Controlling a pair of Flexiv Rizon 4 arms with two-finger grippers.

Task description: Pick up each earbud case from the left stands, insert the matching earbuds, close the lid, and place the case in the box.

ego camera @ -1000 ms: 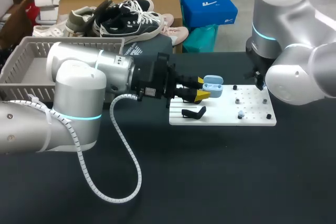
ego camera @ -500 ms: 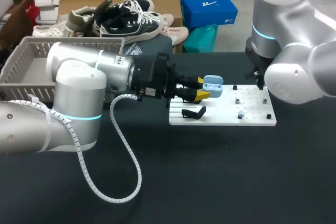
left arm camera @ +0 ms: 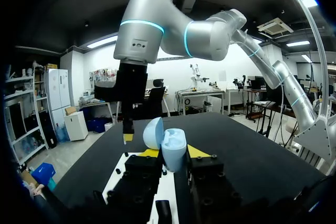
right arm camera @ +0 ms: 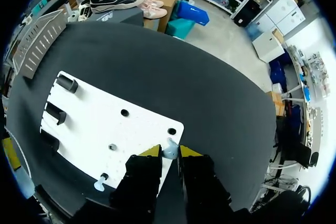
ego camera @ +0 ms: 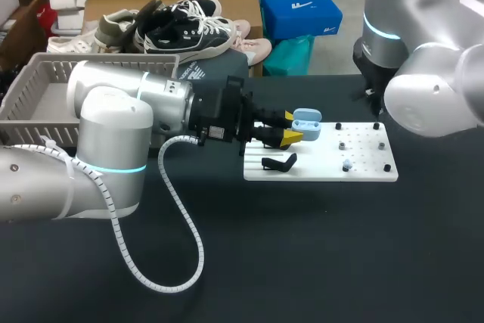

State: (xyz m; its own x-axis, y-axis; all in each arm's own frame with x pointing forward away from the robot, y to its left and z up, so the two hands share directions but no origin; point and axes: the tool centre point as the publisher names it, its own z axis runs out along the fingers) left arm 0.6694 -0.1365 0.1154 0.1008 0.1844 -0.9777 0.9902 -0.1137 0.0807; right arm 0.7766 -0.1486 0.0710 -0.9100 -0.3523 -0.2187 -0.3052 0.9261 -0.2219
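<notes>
My left gripper [ego camera: 292, 129] is shut on a light-blue earbud case [ego camera: 307, 125], held above the left part of the white board [ego camera: 321, 166]. In the left wrist view the case [left arm camera: 174, 149] sits between the yellow tips with its lid [left arm camera: 153, 132] open. My right gripper [right arm camera: 169, 153] hangs above the board's far right corner, shut on a small light-blue earbud [right arm camera: 169, 149]. In the head view the right arm's own body hides it; the left wrist view shows it above and beyond the case. A second earbud [ego camera: 347, 164] stands on the board [right arm camera: 105, 124].
A black stand [ego camera: 280, 163] lies on the board's left side, and small pegs [ego camera: 342, 144] dot its right half. A grey basket [ego camera: 38, 88] stands at the table's far left. My left arm's white cable [ego camera: 181, 209] loops over the black table in front.
My right arm has risen from the board's far right corner, and its fingers have narrowed on the earbud. The left arm and the case have not moved.
</notes>
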